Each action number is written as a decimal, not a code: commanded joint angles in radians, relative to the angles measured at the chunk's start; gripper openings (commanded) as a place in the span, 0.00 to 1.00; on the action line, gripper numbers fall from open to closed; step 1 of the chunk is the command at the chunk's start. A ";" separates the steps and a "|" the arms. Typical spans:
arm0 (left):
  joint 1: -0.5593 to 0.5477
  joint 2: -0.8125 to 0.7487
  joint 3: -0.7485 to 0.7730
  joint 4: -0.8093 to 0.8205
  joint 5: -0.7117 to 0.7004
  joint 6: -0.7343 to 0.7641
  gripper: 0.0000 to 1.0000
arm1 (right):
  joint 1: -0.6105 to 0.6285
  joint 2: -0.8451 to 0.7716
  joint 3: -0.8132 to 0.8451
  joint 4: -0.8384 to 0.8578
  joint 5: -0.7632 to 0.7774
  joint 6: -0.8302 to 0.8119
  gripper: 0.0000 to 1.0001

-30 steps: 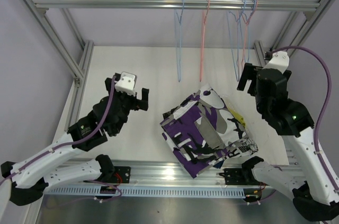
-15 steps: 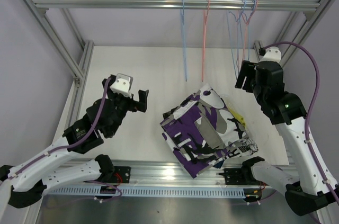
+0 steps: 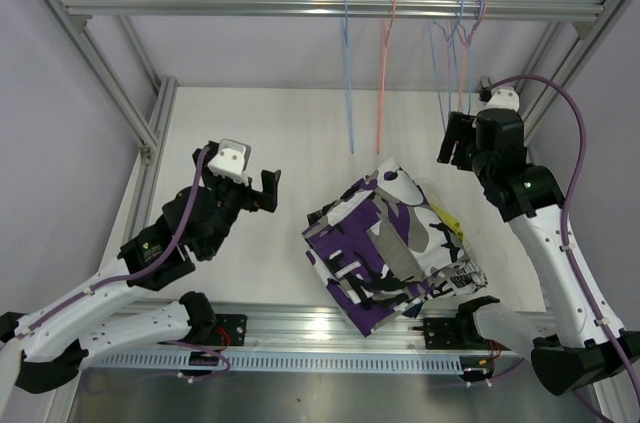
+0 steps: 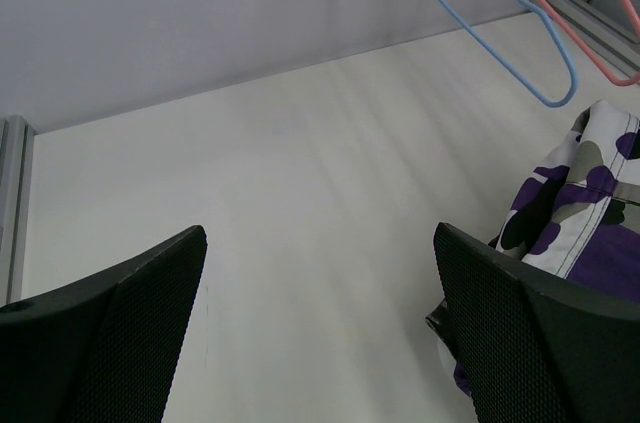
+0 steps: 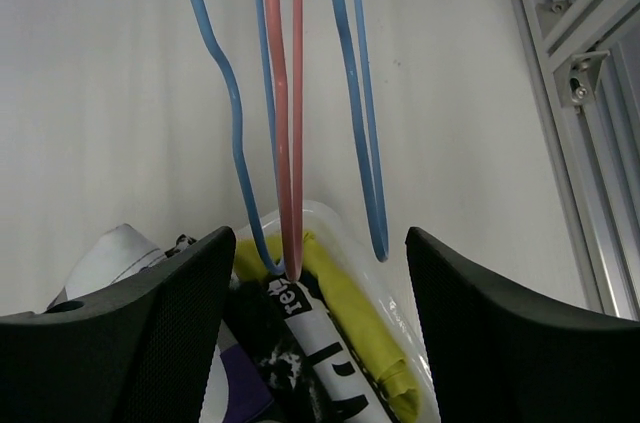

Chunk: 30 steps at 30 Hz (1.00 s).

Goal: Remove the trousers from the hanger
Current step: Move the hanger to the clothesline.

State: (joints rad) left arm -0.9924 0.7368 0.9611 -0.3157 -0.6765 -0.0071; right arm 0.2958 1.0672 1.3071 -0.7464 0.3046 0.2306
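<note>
**A:** How do the left jaws stand?

**B:** Wide apart. In the left wrist view both black meshed pads sit at the bottom corners with bare white desk showing between them. They hover above the desk in the left half of the top view, at the end of the left arm.

**A:** And the right jaws?

**B:** Also apart, gripping nothing that I can see. They are raised in the upper right of the top view, just beside the lower ends of the bunch of blue and pink hangers. From the right wrist those hangers hang down through the gap between the pads. I cannot tell whether a pad touches one.

**A:** Where are the trousers?

**B:** Off the hangers, in a heap of trousers lying in and over a clear plastic tub on the desk at lower centre, between the two arms. The purple-white-black pair lies on top. The yellow pair peeks out at the heap's right edge, and the black-and-white splatter pair shows at its lower right corner.

**A:** Does either wrist see them?

**B:** Yes. The right wrist looks down on the yellow pair below the hangers' ends. The left wrist catches the purple-white-black pair at its right edge.

**A:** And the other hangers?

**B:** A lone blue hanger and a lone pink hanger hang bare from the rail at top centre.
</note>
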 commanded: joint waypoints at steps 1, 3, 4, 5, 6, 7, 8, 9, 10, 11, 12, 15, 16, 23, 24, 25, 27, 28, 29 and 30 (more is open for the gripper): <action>0.006 -0.008 -0.005 0.024 0.012 0.015 1.00 | -0.006 0.013 0.014 0.056 -0.041 -0.013 0.73; 0.006 -0.005 -0.005 0.024 0.012 0.015 0.99 | -0.007 0.020 0.014 0.061 -0.039 -0.016 0.69; 0.006 -0.005 -0.005 0.024 0.014 0.015 0.99 | -0.007 0.023 0.017 0.062 -0.038 -0.017 0.68; 0.006 -0.005 -0.005 0.024 0.015 0.015 0.99 | -0.007 0.027 0.018 0.064 -0.033 -0.019 0.67; 0.006 -0.005 -0.005 0.024 0.014 0.015 0.99 | -0.007 0.033 0.021 0.064 -0.030 -0.020 0.62; 0.005 -0.005 -0.005 0.024 0.014 0.016 0.99 | -0.009 0.034 0.026 0.062 -0.030 -0.020 0.59; 0.006 -0.008 -0.005 0.024 0.015 0.015 0.99 | -0.007 0.037 0.026 0.064 -0.027 -0.020 0.56; 0.006 -0.008 -0.005 0.023 0.012 0.015 0.99 | -0.009 0.040 0.027 0.062 -0.024 -0.020 0.51; 0.006 -0.010 -0.007 0.024 0.012 0.016 1.00 | -0.007 0.045 0.029 0.062 -0.022 -0.020 0.49; 0.006 -0.010 -0.005 0.024 0.011 0.016 1.00 | -0.007 0.046 0.030 0.062 -0.022 -0.022 0.48; 0.006 -0.011 -0.002 0.024 0.012 0.015 0.99 | -0.009 0.048 0.031 0.061 -0.021 -0.020 0.45; 0.005 -0.014 -0.005 0.023 0.011 0.016 0.99 | -0.007 0.050 0.026 0.061 -0.013 -0.020 0.37; 0.006 -0.014 -0.005 0.023 0.011 0.015 0.99 | -0.009 0.050 0.027 0.061 -0.012 -0.020 0.35; 0.006 -0.013 -0.005 0.020 0.015 0.016 0.99 | -0.007 0.043 0.014 0.068 -0.018 -0.022 0.24; 0.005 -0.013 -0.004 0.020 0.015 0.016 1.00 | -0.007 0.043 0.014 0.067 -0.019 -0.023 0.22; 0.006 -0.013 -0.002 0.020 0.015 0.015 0.99 | -0.007 0.043 0.014 0.068 -0.022 -0.025 0.21; 0.006 -0.014 -0.002 0.018 0.014 0.015 0.99 | -0.006 0.046 0.014 0.068 -0.027 -0.024 0.17; 0.006 -0.014 -0.002 0.018 0.015 0.016 1.00 | -0.007 0.046 0.014 0.068 -0.035 -0.024 0.16; 0.006 -0.014 -0.004 0.018 0.015 0.015 0.99 | -0.006 0.048 0.014 0.070 -0.036 -0.024 0.15; 0.005 -0.016 -0.002 0.017 0.014 0.015 0.99 | -0.006 0.051 0.015 0.070 -0.039 -0.025 0.13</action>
State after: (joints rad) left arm -0.9924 0.7364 0.9611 -0.3157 -0.6758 -0.0067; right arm 0.2924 1.1164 1.3071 -0.7166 0.2745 0.2089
